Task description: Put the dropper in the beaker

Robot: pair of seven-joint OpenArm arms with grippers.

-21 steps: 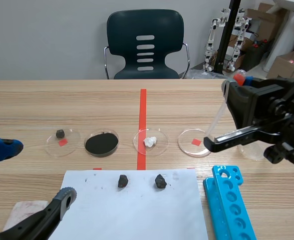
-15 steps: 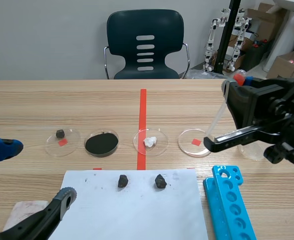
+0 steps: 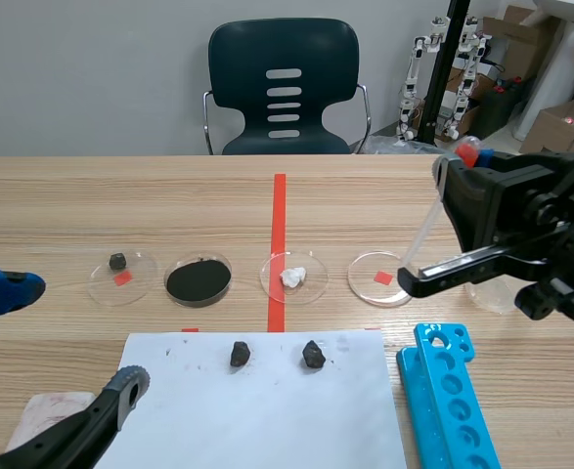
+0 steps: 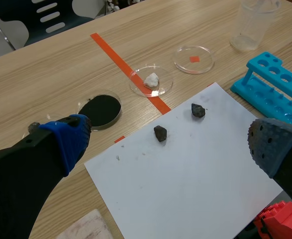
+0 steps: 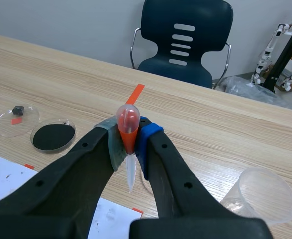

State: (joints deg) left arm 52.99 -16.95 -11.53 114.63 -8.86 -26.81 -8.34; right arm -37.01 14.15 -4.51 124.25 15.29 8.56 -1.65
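Dropper (image 5: 128, 124): red bulb up, clear tube pointing down, tilted. It's clamped in the rt gripper and held off the table (image 3: 169, 205).
Rt gripper (image 5: 129, 144): fingers squeezed onto the dropper just below the bulb, one pad each side.
Dropper tip: in the scene view it lines up w/ the rim of the empty dish (image 3: 368, 289) on the beaker's side; can't tell how high above it.
Beaker (image 5: 261, 198): clear, standing on the table ahead of the rt gripper & off to one side, apart from the dropper. In the scene view it's partly hidden behind the rt arm.
Rack (image 3: 448, 396): blue tube rack, flat on the table nr the beaker, just beside the paper.
Paper (image 3: 267, 420): white sheet w/ two dark stones (image 3: 240, 354) on it, apart from each other.
Other dishes: same row as the empty one. One has a white lump (image 3: 277, 289) and sits on the tape line (image 3: 279, 205), one is full of black powder (image 3: 199, 256), one holds a small dark stone (image 3: 140, 285).
Left gripper (image 4: 168, 144): fingers wide apart, gripping nothing, low over the near corner of the paper.
Cloth (image 3: 47, 415): pale, by the left gripper at the near table edge.
Chair (image 3: 285, 88): dark, at the far side of the table.
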